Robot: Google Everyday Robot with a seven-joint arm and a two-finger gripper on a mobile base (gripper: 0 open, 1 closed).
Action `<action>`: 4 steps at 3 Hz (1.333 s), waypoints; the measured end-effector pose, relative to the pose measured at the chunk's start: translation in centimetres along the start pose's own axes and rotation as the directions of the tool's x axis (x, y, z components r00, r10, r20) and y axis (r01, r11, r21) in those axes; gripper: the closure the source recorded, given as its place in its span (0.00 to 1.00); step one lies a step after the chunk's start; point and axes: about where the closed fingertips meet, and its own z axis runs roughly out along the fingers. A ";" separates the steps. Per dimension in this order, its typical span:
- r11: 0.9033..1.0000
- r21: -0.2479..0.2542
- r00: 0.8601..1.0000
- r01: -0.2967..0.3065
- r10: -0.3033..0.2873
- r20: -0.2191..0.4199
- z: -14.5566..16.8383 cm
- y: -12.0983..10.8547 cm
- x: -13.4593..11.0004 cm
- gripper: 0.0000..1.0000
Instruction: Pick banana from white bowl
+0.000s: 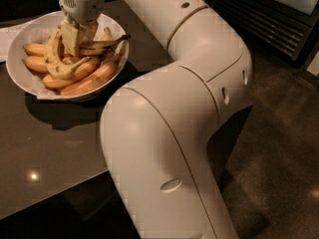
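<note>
Banana (103, 45): slim, dull yellow, dark streaks. It lies on top of the pile at the right side of the white bowl (31, 30), with its thin dark stem poking out over the right rim. Its left end runs under the gripper (76, 40), which sits low in the bowl, pointing down into the pile. The claw is shut, but can't tell whether it is clamped on the banana; the contact is hidden.

Step in hand, by my read: secure the grasp, then lift. Grip the slim banana only, not the curved pale banana (56, 66) just beside it, nor the plump orange bananas (92, 77) beneath. Lift straight up and slowly: the hold looks off-centre, so the stem end may droop or swing. Keep the stem clear of the rim. The bowl rests on a dark table (45, 148) and may shift if a banana snags. The white arm (164, 133) fills the foreground.
</note>
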 end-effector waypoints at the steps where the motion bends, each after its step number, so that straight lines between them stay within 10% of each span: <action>1: 1.000 0.014 1.000 0.026 -0.026 0.015 0.0 0.3 -0.9 1.00; 4: 0.999 0.036 0.999 -0.035 0.034 0.016 -2.8 3.4 0.6 1.00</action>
